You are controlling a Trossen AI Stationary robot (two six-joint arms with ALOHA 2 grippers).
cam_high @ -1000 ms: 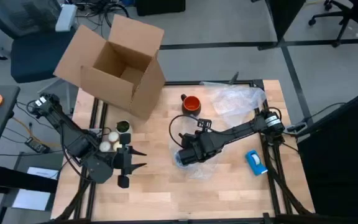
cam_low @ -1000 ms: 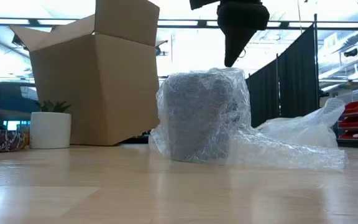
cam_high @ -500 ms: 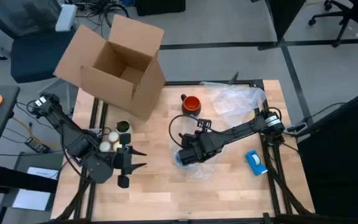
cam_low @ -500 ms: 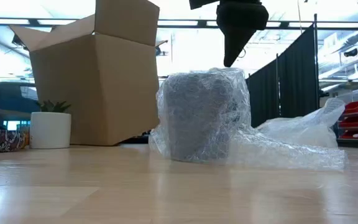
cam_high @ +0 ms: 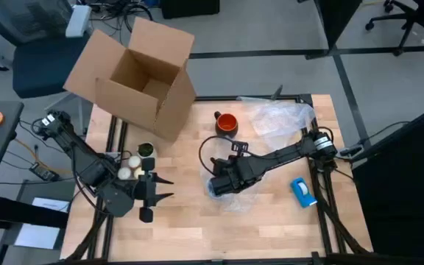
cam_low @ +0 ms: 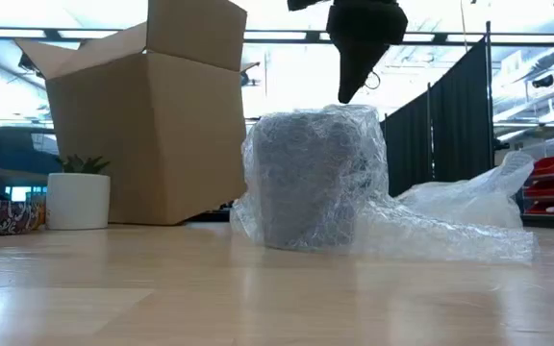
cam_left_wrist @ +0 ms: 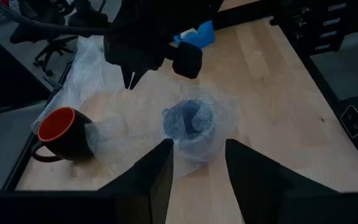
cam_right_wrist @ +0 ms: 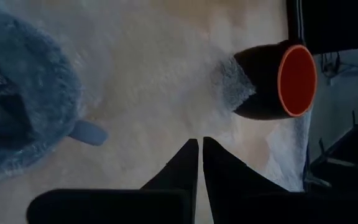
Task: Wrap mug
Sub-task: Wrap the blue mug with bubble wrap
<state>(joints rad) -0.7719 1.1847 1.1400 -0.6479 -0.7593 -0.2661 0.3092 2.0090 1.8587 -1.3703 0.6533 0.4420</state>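
Observation:
The orange-red mug (cam_high: 227,123) stands upright on the table toward the far edge, with its dark handle to the left; it also shows in the left wrist view (cam_left_wrist: 63,132). An edge of bubble wrap (cam_right_wrist: 234,87) lies against its side. Nearer me stands a blue-grey mug wrapped in bubble wrap (cam_low: 306,178). My right gripper (cam_low: 344,94) hangs shut just above that wrapped mug, pointing down, and touches nothing. My left gripper (cam_high: 164,188) waits open at the table's left, facing the wrapped mug (cam_left_wrist: 194,121).
An open cardboard box (cam_high: 135,77) sits at the far left, with a small white plant pot (cam_low: 78,200) beside it. Loose bubble wrap (cam_high: 278,118) is piled at the far right. A blue tape dispenser (cam_high: 302,191) lies near the right edge.
My right gripper has shifted a little toward the table's left edge above the wrapped mug, staying shut. The wrapped mug and the orange-red mug have not moved.

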